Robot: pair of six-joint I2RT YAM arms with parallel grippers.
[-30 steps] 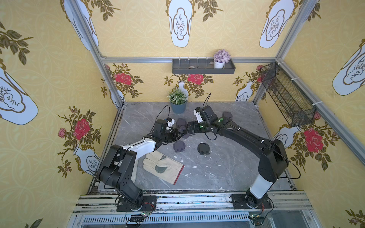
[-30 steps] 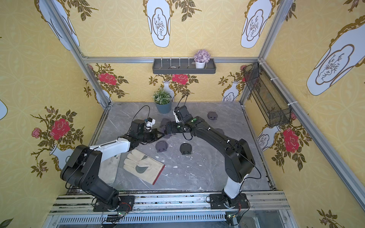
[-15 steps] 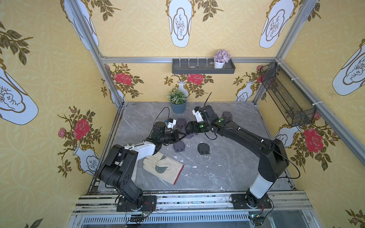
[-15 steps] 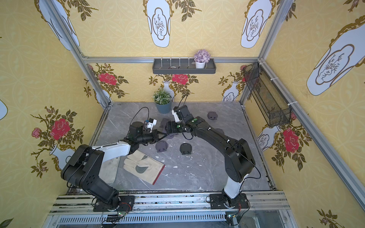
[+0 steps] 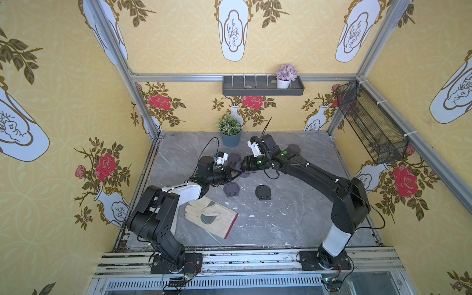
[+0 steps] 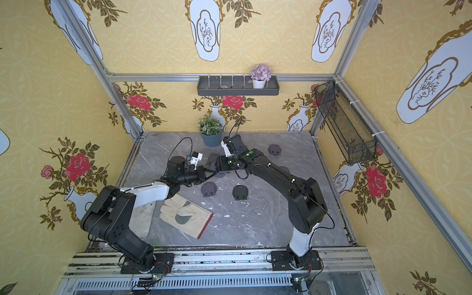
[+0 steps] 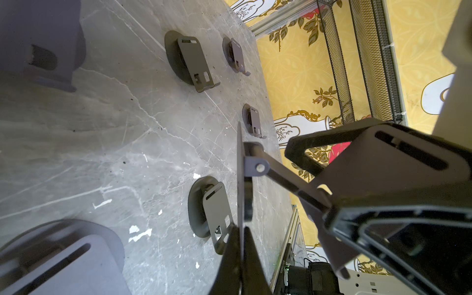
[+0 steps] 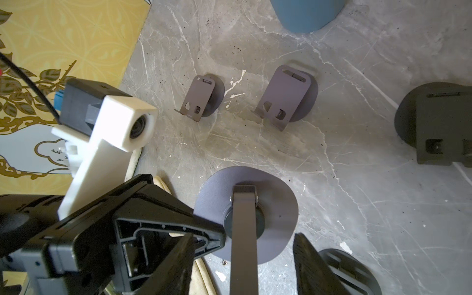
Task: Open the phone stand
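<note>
**A:** Where is the stand?

**B:** The stand hangs clear of the tabletop, near the pot, between the left jaws and the right jaws. The left jaws are pressed together on the rim of its disc. The right jaws are spread, one on either side of the stem. I cannot tell whether they bear on the plate.

**A:** How far along is it?

**B:** Partly open, I'd say. The stem stands off the disc, nearly square to it, so that hinge looks done. The plate sits at an angle to the stem at the second hinge, and I can't judge how much further that should go. What's left is to finish that hinge and set the stand down on its disc.

**A:** Which way does it point?

**B:** The disc is on edge, with its face toward the right jaws. The long axis follows the stem from disc to plate, along the line from one set of jaws to the other. It seems roughly level with the tabletop. Other stands lie below.
</note>
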